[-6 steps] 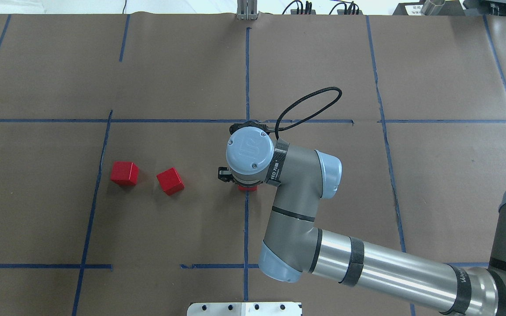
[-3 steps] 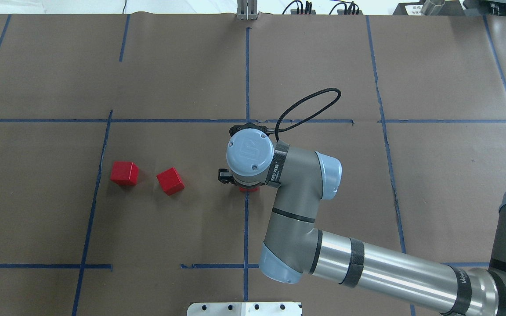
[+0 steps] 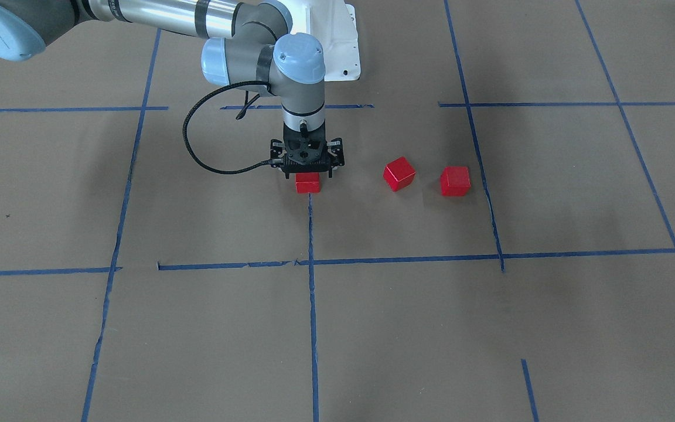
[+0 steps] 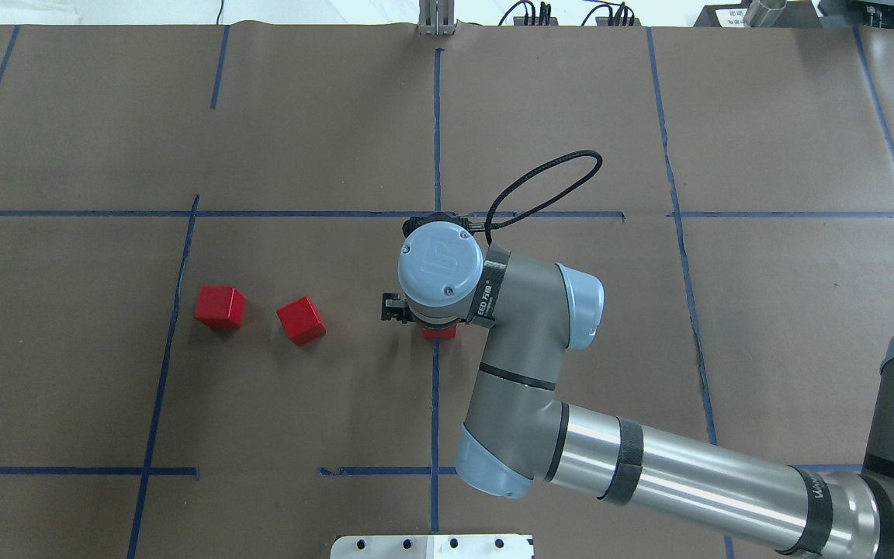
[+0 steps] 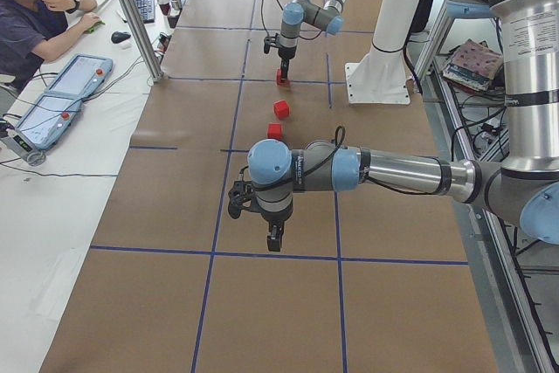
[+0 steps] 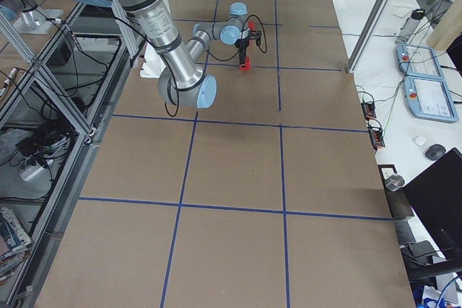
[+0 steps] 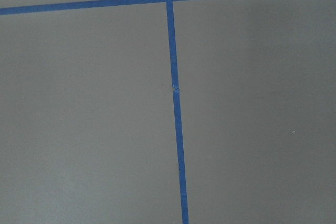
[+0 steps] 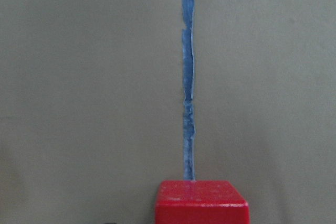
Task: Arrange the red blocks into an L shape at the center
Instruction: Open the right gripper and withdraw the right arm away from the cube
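Observation:
Three red blocks lie on the brown paper. Two sit left of centre in the overhead view (image 4: 220,307) (image 4: 301,320), the second one turned at an angle. The third (image 4: 439,332) (image 3: 307,183) rests on the centre tape line, straight under my right gripper (image 3: 307,174). Its jaws stand spread just over the block's top and the block's sides show free. The right wrist view has this block (image 8: 201,202) at its bottom edge. My left gripper (image 5: 273,238) shows only in the exterior left view, pointing down over bare paper. I cannot tell whether it is open.
Blue tape lines (image 4: 436,132) divide the table into squares. The white robot base plate (image 4: 431,546) sits at the near edge. A black cable loop (image 4: 548,186) sticks out from my right wrist. An operator (image 5: 35,6) sits at a side desk.
My right wrist has risen slightly. The black gripper part at its left has moved a little outward. The three blocks have stayed in place.

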Motion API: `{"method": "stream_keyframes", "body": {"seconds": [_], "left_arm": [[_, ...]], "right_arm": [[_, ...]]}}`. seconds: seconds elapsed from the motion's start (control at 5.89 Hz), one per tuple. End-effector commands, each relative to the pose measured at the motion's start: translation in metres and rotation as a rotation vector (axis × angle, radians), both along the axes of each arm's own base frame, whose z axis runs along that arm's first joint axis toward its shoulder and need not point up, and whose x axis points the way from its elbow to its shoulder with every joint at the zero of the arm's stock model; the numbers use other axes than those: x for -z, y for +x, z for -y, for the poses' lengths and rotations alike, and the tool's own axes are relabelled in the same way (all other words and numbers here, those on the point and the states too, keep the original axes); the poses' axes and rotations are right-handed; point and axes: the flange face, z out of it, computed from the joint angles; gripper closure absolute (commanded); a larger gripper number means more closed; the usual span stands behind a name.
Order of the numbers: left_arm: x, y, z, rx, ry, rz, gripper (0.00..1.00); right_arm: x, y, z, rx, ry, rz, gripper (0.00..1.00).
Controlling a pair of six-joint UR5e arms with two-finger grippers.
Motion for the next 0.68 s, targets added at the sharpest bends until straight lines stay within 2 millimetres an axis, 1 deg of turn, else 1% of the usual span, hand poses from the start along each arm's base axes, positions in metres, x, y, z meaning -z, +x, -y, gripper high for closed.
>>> {"method": "stream_keyframes", "body": {"seconds": [0.0,0.17,0.34,0.51], "left_arm": [[0.007,0.001,0.002,-0.002,0.016,0.000,0.00],[0.011,0.018,0.007,-0.044,0.025,-0.001,0.00],[0.018,0.021,0.019,-0.049,0.043,0.010,0.00],[0.042,0.024,0.039,-0.052,0.096,-0.003,0.00]], "right_arm": [[0.028,0.049,0.043,0.022,0.007,0.018,0.00],[0.034,0.084,0.067,0.056,-0.006,0.017,0.00],[0.029,0.122,0.099,0.075,-0.026,0.005,0.00],[0.005,0.162,0.131,0.138,-0.004,-0.046,0.00]]}}
